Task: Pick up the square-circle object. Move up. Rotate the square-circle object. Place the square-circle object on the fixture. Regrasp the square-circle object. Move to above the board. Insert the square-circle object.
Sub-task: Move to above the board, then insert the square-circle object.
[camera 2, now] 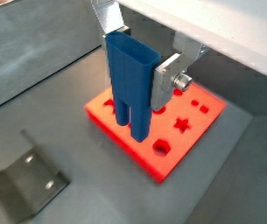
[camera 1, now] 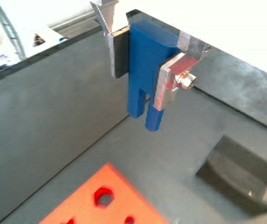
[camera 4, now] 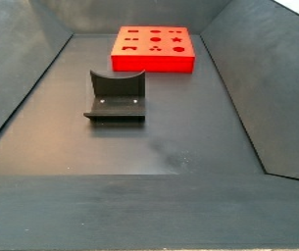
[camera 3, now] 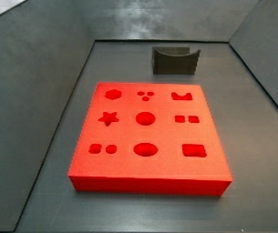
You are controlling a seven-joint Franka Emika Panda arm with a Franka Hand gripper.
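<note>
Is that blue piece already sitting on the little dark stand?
No: in both wrist views the square-circle object hangs in the air, clamped in the end effector, while the fixture stands empty on the floor.

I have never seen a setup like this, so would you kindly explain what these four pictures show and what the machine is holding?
This is a one-armed robot with a two-fingered pincer. Two pictures come from cameras on its wrist, looking down past the pincer. Its flat silver fingers are shut on a small blue piece, held upright above the floor with its two prongs pointing down. The other two pictures come from fixed cameras beside the dark grey floor; the arm is outside their view. On the floor lie a red board with shaped holes and, apart from it, a dark notched fixture, with nothing in it.
</note>
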